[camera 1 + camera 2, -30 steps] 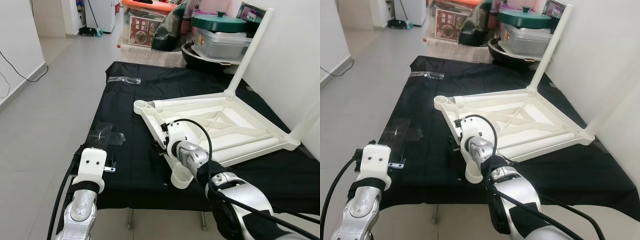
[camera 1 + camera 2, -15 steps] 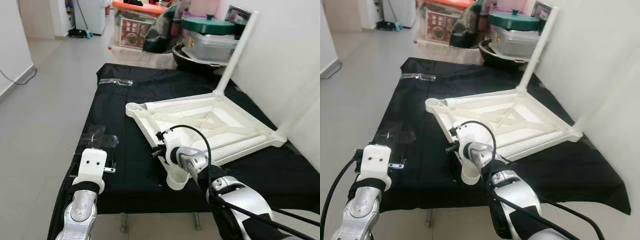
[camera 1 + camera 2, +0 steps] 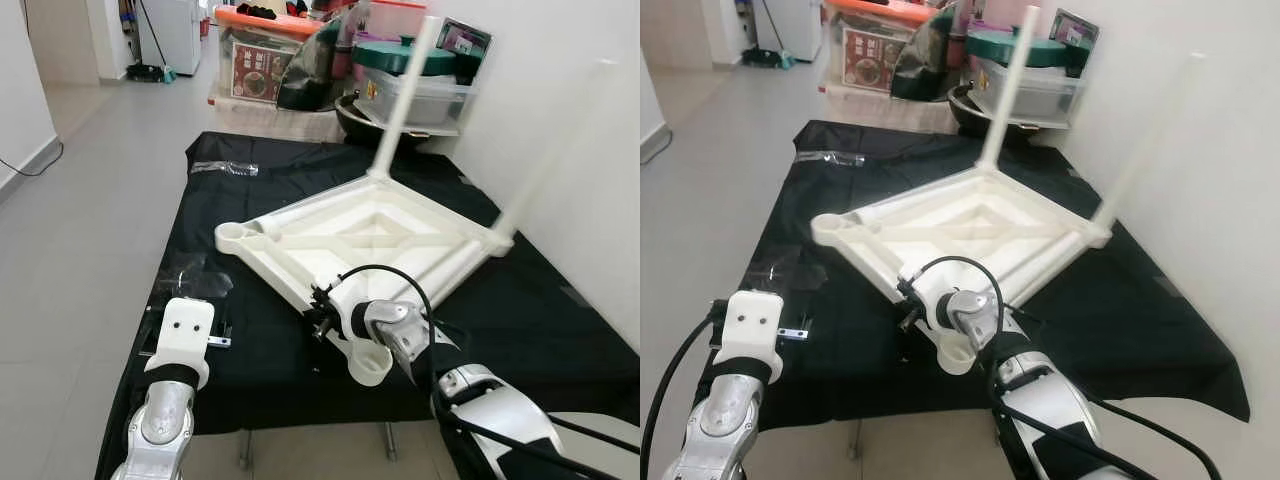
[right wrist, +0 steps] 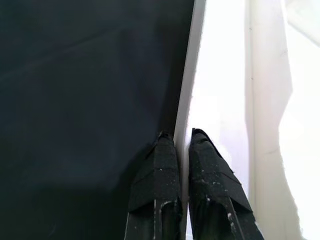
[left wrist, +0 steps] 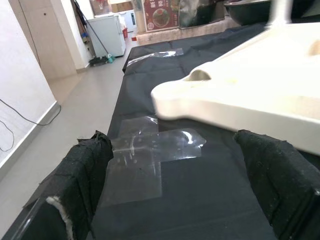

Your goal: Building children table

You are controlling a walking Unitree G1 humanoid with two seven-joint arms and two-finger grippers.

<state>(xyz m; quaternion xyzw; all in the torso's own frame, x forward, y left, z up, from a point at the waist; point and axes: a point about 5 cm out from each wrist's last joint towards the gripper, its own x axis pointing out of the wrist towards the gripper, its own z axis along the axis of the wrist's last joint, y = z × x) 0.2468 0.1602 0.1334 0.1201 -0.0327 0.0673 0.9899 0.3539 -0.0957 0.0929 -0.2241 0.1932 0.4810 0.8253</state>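
Right hand [image 4: 181,150] pinches near rim of upturned table [image 3: 370,230]; thin grip may slip. Left hand [image 5: 175,185] spread, idle over counter [image 3: 250,340].

No text, brand or number can be read anywhere. The red-and-white printed box [image 3: 262,72] among the stored goods beyond the table carries a picture and some lettering, but it is too small and blurred to make out. A second printed box [image 3: 462,38] further right is equally unreadable.
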